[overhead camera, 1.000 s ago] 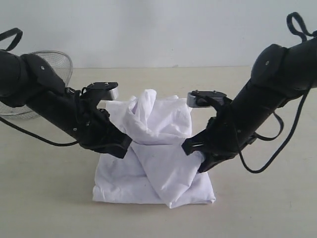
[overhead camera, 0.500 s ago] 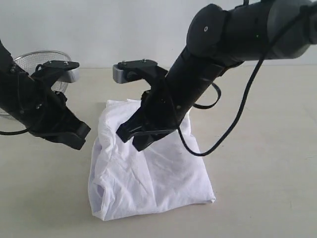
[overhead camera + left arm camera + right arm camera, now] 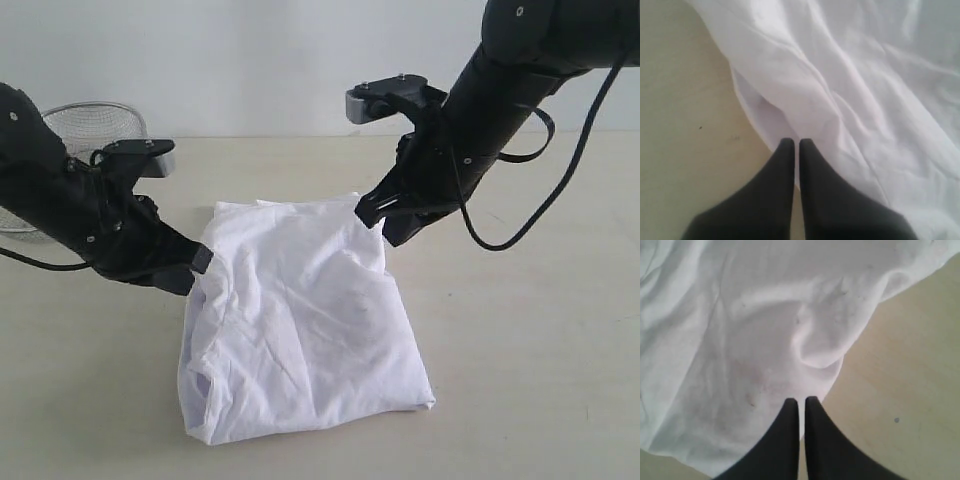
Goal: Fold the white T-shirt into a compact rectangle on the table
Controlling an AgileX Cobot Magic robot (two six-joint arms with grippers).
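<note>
**A:** From the outside camera, where is the shirt lying?

**B:** The shirt (image 3: 300,330) is lying rumpled in the middle of the table (image 3: 540,380). Its near part is resting flat, and its far side is lying on the table too. A wire basket (image 3: 95,120) is sitting at the far left, apart from the cloth.

**A:** And what are the arms doing there?

**B:** The left gripper (image 3: 200,262) is reaching in low at the shirt's left edge, jaws pressed together above the cloth. The right gripper (image 3: 375,215) is hanging higher at the far right corner, jaws likewise closed and holding nothing, so the fabric is staying on the table.

**A:** What is the left wrist camera showing?

**B:** The two dark fingers are lying side by side with only a thin slit between them. Their tips are hovering empty over a folded edge of the shirt, with bare table and a small dark speck showing beside the cloth.

**A:** And the right wrist camera?

**B:** Much the same. The fingers are squeezed nearly together, and a rounded fold of the shirt is lying below their tips. White fabric is filling most of the picture, and bare table is showing along one side.
</note>
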